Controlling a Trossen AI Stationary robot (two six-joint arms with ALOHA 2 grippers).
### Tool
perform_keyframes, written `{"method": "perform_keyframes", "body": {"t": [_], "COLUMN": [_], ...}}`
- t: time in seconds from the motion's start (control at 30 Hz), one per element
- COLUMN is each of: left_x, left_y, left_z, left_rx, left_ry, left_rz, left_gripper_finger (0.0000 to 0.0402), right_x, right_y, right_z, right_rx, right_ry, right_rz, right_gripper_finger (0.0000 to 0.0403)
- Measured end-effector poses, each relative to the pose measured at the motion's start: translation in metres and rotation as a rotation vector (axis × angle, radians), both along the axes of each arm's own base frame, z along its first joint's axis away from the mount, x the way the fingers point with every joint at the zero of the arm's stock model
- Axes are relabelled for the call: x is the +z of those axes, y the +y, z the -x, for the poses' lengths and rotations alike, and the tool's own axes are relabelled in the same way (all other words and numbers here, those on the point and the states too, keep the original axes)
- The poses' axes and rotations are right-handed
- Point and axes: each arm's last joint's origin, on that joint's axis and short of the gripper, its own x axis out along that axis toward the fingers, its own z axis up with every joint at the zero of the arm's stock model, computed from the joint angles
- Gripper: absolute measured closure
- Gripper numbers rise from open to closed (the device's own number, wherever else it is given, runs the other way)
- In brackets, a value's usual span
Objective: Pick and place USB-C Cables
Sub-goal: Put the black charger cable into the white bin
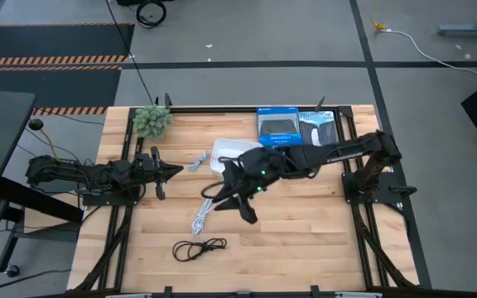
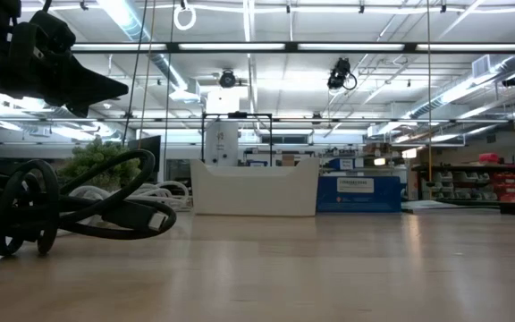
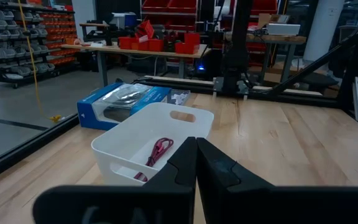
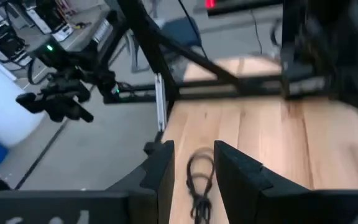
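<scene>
The black cable (image 1: 199,248) lies coiled on the table near its near edge, and it fills the left foreground of the low view (image 2: 61,213). A white cable (image 1: 199,217) lies at mid-table, and a small grey one (image 1: 197,161) lies left of the white tray (image 1: 226,149). The dark red cable (image 3: 159,149) lies inside the tray (image 3: 166,127). My right gripper (image 1: 237,207) hangs open over the table beside the white cable's far end. In its wrist view the black cable (image 4: 199,177) shows beyond the open fingers (image 4: 194,149). My left gripper (image 1: 168,171) waits shut at the table's left, its fingers pointing toward the tray (image 3: 196,158).
A small green plant (image 1: 151,121) stands at the far left corner. A blue box (image 1: 278,126) and a dark packet (image 1: 317,129) lie along the far edge behind the tray. My right arm reaches over the tray's right part. Bare wood lies to the near right.
</scene>
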Motion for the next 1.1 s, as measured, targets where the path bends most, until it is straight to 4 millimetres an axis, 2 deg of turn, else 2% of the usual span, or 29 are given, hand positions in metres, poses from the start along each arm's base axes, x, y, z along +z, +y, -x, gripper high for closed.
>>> {"method": "perform_keyframes", "body": {"t": [0.13,0.23,0.57,0.67,0.77,1.1], "left_x": [0.000,0.000,0.000,0.000,0.000,-0.001], "left_y": [0.000,0.000,0.000,0.000,0.000,0.000], "left_z": [0.000,0.000,0.000,0.000,0.000,-0.001], "left_rx": [0.000,0.000,0.000,0.000,0.000,-0.002], "left_ry": [0.000,0.000,0.000,0.000,0.000,0.009], "left_rz": [0.000,0.000,0.000,0.000,0.000,-0.001], "left_gripper_finger": [0.0388,0.0388,0.0388,0.0388,0.0388,0.0388], "right_x": [0.017,0.033,0.060,0.055,0.042,-0.028], "right_y": [0.022,0.031,0.034,0.036,0.042,0.065], "right_z": [0.006,0.008,0.005,-0.001,-0.012,-0.057], "right_rx": [-0.004,-0.012,-0.088,-0.095,-0.090,0.055], "right_ry": [-0.086,-0.160,-0.385,-0.411,-0.390,-0.286], "right_rz": [0.089,0.108,0.028,0.067,0.065,0.025], "right_gripper_finger": [0.0284,0.0284,0.0284,0.0284,0.0284,0.0283]}}
